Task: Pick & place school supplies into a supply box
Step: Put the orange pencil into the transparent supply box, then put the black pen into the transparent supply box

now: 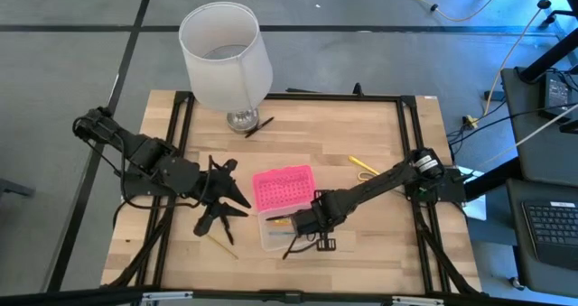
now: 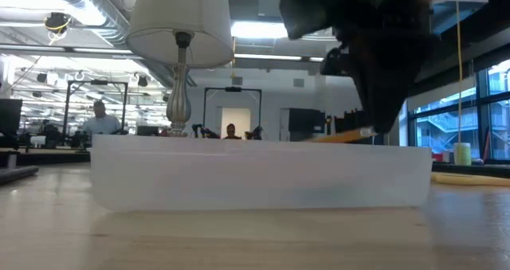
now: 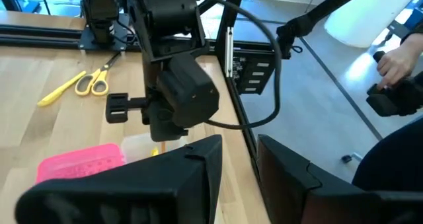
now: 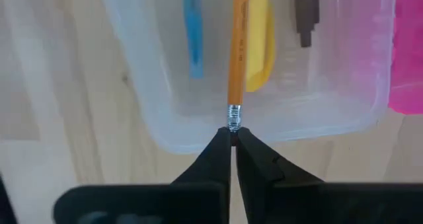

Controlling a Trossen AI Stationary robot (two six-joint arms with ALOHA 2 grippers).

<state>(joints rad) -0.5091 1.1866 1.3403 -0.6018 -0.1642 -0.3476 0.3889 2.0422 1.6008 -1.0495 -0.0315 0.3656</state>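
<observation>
Item 1, the supply box (image 1: pixel 278 227): a small rectangular case with a translucent clear plastic base and a bright pink dotted hinged lid (image 1: pixel 283 188), lying open near the middle of the pale wooden worktop (image 1: pixel 361 130).

Item 2, contents already in the base, as we count them in the right wrist view: 1 grey-blue pen (image 4: pixel 193 26), 1 yellow piece (image 4: pixel 259 39), 1 dark pen (image 4: pixel 306 12).

Item 3, in transit: 1 orange wooden pencil (image 4: pixel 236 45) with a metal ferrule. The right hand (image 4: pixel 232 137) pinches its eraser end, fingers pressed nearly together, just at the box's near wall; the pencil's shaft lies over the base. We judge it is about to be let go.

Item 4, outstanding: the yellow-handled scissors (image 3: pixel 92 83) and a thick yellow tool (image 1: pixel 363 165) beside them lie on the worktop, apart from the box; 1 thin tan stick (image 1: pixel 223 245) lies below the left hand (image 1: pixel 219 200).

Item 5, the left hand waits left of the box, fingers partly spread, holding nothing.

We judge the task is a little over halfway done.
</observation>
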